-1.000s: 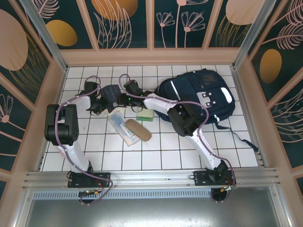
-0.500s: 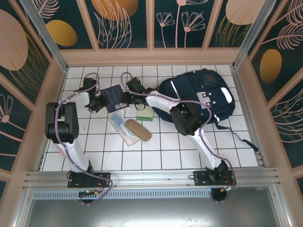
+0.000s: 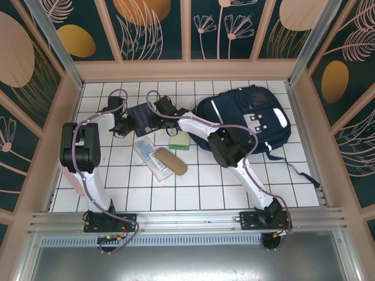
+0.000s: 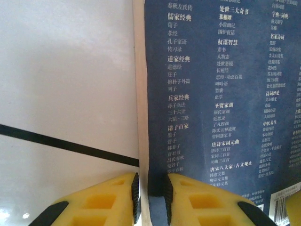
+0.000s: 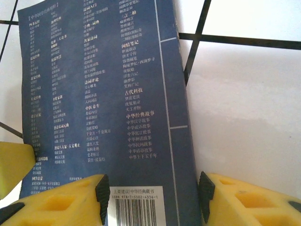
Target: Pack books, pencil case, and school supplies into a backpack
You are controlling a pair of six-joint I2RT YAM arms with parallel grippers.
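Tools (image 3: pixel 125 121) (image 3: pixel 153 122) sit at opposite edges of one navy book (image 3: pixel 140 117).

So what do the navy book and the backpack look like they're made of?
Navy book: likely paper with a matte printed cover; white print, a barcode and pale page edges show. Backpack: apparently woven fabric, soft and rumpled, with white stripes that look reflective.

We read white Chinese title lists on navy book (image 5: pixel 99 103) back cover; barcode label (image 5: pixel 135 207) prints "ISBN 978-7-5502-4336-1", digits partly blurred.
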